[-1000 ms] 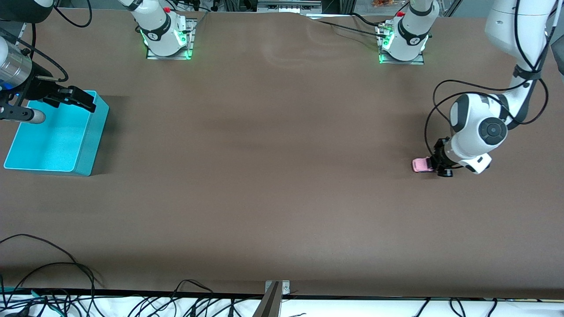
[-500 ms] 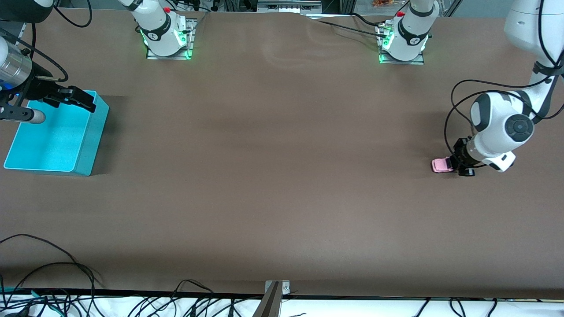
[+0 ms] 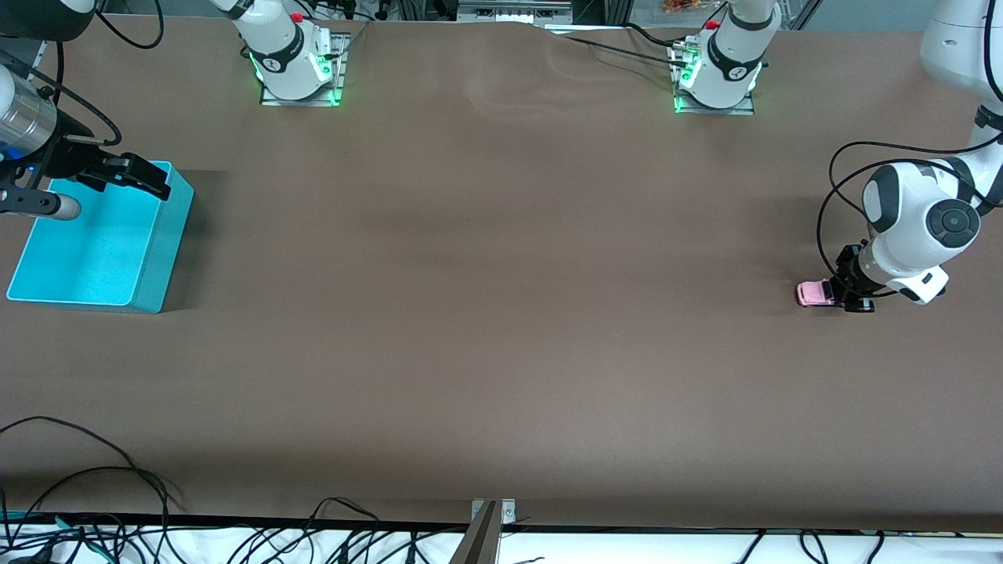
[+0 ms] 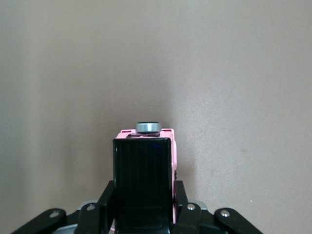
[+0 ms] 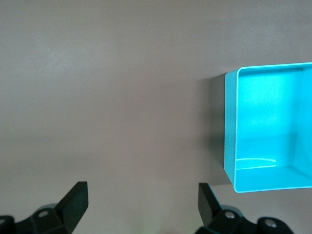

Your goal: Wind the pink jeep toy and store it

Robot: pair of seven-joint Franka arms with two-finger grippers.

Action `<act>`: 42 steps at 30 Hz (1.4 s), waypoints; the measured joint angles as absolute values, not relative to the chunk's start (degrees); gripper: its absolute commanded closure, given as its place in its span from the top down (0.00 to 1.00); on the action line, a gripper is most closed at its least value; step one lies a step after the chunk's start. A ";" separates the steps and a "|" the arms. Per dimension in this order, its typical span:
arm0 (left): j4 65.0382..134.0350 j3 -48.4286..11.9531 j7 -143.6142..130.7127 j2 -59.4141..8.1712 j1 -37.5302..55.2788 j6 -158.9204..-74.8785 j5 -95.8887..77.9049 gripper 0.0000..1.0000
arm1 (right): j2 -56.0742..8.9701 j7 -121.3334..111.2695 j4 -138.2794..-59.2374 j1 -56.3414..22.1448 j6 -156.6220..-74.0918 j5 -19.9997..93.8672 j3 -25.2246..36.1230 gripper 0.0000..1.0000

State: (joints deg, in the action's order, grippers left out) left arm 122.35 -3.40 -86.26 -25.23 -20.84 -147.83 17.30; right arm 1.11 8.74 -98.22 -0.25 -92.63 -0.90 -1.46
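The pink jeep toy (image 3: pixel 815 294) rests on the brown table at the left arm's end, its black roof (image 4: pixel 142 180) and silver spare wheel (image 4: pixel 148 127) showing in the left wrist view. My left gripper (image 3: pixel 846 296) is shut on the jeep, one black finger (image 4: pixel 108 200) pressed against each side of the body. At the right arm's end, my right gripper (image 3: pixel 153 178) hangs open over the corner of the turquoise bin (image 3: pixel 168 258), with nothing between its fingers (image 5: pixel 74 200). The bin (image 5: pixel 231 146) holds nothing.
Both arm bases (image 3: pixel 294 66) with green lights stand along the table's edge farthest from the front camera. Loose black cables (image 3: pixel 94 501) lie past the table's nearest edge. A wide stretch of bare brown table (image 3: pixel 501 298) separates the jeep from the bin.
My left gripper has dragged the jeep along the table toward the left arm's end, away from the bin. The right arm has not moved.
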 measured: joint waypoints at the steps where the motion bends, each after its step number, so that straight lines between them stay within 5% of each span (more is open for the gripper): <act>1: 122.30 -3.40 -85.58 -25.26 -20.97 -147.84 17.30 0.04 | 1.11 8.74 -98.22 -0.25 -92.63 -0.90 -1.46 1.00; 29: 118.95 -3.31 -80.10 -27.42 -25.92 -148.28 17.30 0.05 | 1.10 8.74 -98.22 -0.25 -92.63 -0.90 -1.46 1.00; 31: 118.80 -3.29 -80.00 -27.51 -26.17 -148.34 17.30 0.13 | 1.10 8.74 -98.22 -0.25 -92.63 -0.90 -1.46 1.00; 36: 118.60 -3.28 -79.70 -27.65 -26.68 -148.60 17.41 0.55 | 1.10 8.73 -98.19 -0.26 -92.64 -0.90 -1.51 1.00; 39: 118.54 -3.27 -79.69 -27.72 -26.76 -148.65 17.99 0.98 | 1.10 8.73 -97.92 -0.27 -92.64 -0.90 -1.56 1.00; 42: 118.56 -3.19 -79.68 -28.38 -26.77 -148.88 18.53 1.00 | 1.10 8.72 -97.50 -0.29 -92.63 -0.90 -1.62 1.00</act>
State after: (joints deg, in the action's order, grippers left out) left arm 118.56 -3.19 -79.68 -28.38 -26.77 -148.88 18.53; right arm 1.10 8.72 -97.50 -0.29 -92.63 -0.90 -1.62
